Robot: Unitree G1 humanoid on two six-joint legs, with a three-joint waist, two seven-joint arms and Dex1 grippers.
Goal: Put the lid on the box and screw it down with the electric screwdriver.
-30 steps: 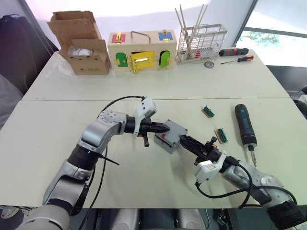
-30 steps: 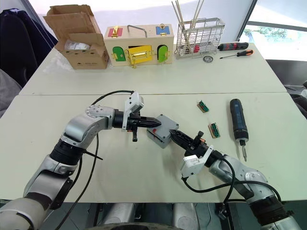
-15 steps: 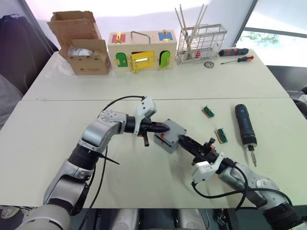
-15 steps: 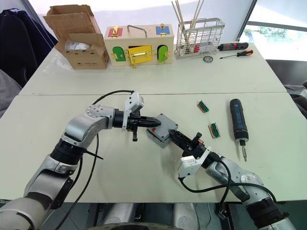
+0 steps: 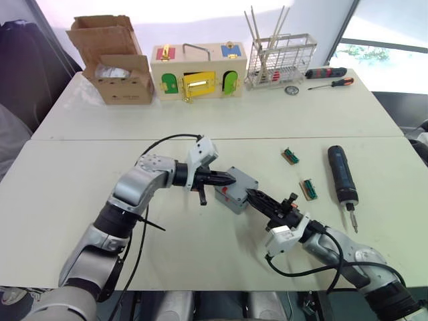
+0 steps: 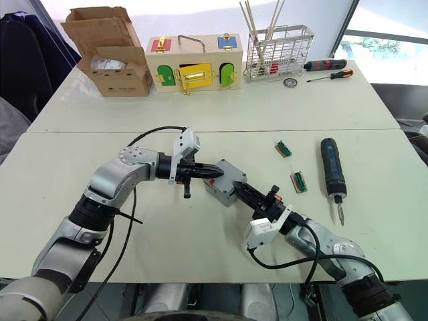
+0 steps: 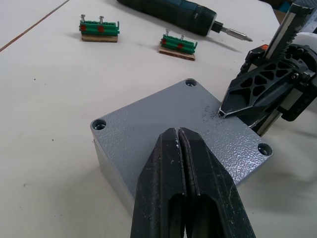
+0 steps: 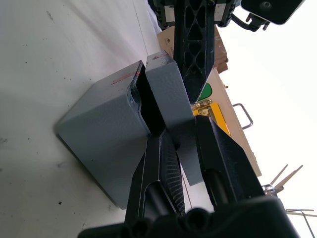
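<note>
Now your worktop [image 5: 80,221] carries the box [image 5: 235,190] mid-table, its lid [image 7: 183,124] pinched by your right gripper [image 8: 168,134], fingers clamped. Left gripper [image 7: 179,148], fingers together, presses it. Next, seat it square, then fetch the electric screwdriver [image 5: 342,175] right of the box.

Two white tables [image 5: 87,200] stand pushed together edge to edge. On the near one lie the grey box [image 5: 235,192], two small green terminal blocks [image 5: 290,156] [image 5: 308,188] and the electric screwdriver [image 5: 342,175]. The far one carries a cardboard carton [image 5: 118,65], a wooden latch box [image 5: 196,70], a wire rack [image 5: 281,59], a small round metal piece [image 5: 291,89] and two manual screwdrivers [image 5: 326,72] [image 5: 332,83].
</note>
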